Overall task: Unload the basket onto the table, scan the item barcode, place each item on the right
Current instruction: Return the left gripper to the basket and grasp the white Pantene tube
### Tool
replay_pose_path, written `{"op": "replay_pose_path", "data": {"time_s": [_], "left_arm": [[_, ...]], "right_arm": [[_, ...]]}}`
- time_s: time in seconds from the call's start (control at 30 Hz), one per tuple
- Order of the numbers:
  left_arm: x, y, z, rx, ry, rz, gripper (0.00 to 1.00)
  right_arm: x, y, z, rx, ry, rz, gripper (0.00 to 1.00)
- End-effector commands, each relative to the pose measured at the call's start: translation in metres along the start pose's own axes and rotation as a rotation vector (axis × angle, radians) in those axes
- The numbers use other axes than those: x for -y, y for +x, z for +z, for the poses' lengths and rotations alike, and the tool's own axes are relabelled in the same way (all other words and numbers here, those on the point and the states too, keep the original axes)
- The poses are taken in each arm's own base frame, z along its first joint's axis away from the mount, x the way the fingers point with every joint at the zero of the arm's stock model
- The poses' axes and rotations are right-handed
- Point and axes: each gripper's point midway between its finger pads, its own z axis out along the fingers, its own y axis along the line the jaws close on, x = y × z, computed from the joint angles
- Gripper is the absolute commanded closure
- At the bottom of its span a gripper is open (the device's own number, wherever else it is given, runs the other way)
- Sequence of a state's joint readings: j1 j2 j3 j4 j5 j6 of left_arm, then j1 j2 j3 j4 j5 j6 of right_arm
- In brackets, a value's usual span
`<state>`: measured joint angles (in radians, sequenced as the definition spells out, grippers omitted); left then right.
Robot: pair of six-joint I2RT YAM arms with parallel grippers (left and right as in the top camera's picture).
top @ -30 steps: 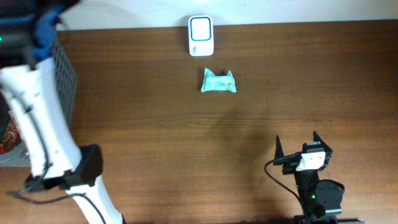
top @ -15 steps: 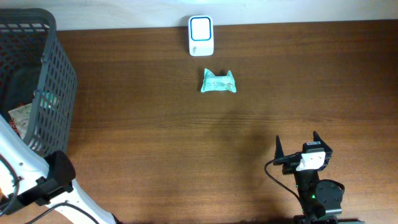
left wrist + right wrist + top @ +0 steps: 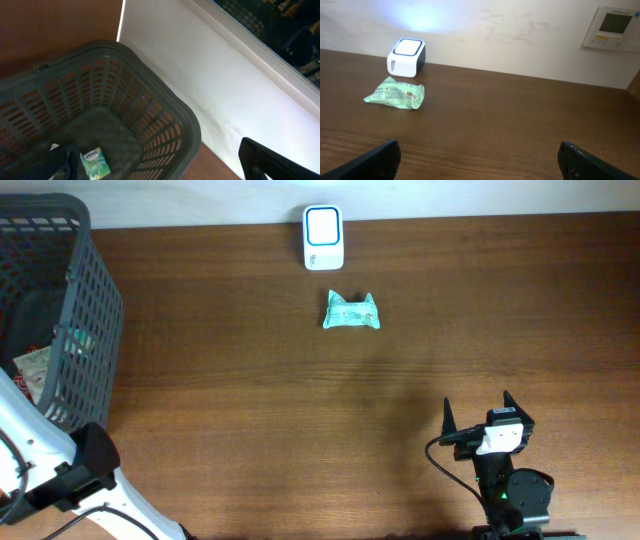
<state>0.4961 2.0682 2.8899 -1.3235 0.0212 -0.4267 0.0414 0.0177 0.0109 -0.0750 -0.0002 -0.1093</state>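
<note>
You have a brown wooden table; a white scanner sits at its far edge; a green packet lies near it; a grey basket seemingly rests on its left end.

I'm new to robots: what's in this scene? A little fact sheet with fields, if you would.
item: green packet, flat on the wooden table, untouched
scanner: white box, just behind the packet, apart
basket: grey basket, table's left end, a small pack inside
left gripper: open, empty, facing the basket
right gripper: open, empty, facing the packet

Green crinkled packet lies flat on the counter, far centre. White scanner sits just beyond it, apart.
</note>
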Motion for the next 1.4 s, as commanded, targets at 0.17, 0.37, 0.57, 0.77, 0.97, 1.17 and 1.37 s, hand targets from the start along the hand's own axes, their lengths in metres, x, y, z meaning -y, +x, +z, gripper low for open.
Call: {"op": "replay_pose_path", "data": {"time_s": [0.17, 0.37, 0.57, 0.77, 0.97, 1.17, 1.37], "left_arm": [[-0.003, 0.001, 0.001, -0.006, -0.009, 0.038, 0.0], [-0.006, 0.01, 0.001, -0.045, -0.021, 0.055, 0.02], [0.004, 0.027, 0.003, -0.116, 0.055, 0.175, 0.06], [0.039, 0.079, 0.03, -0.252, 0.138, 0.399, 0.02], [0.043, 0.087, 0.038, -0.256, 0.1, 0.442, 0.0], [0.043, 0.089, 0.04, -0.26, 0.099, 0.442, 0.0], [0.042, 0.09, 0.04, -0.263, 0.099, 0.446, 0.01]], "right_arm": [[-0.001, 0.002, 0.0, -0.004, -0.002, -0.005, 0.01], [-0.001, 0.002, 0.0, -0.004, -0.001, -0.005, 0.01], [-0.001, 0.002, 0.0, -0.004, -0.002, -0.005, 0.01], [-0.001, 0.002, 0.0, -0.004, -0.002, -0.005, 0.01], [-0.001, 0.002, 0.0, -0.004, -0.002, -0.005, 0.01], [-0.001, 0.002, 0.0, -0.004, -0.001, -0.005, 0.01], [-0.001, 0.002, 0.0, -0.004, -0.001, -0.006, 0.01]]}}
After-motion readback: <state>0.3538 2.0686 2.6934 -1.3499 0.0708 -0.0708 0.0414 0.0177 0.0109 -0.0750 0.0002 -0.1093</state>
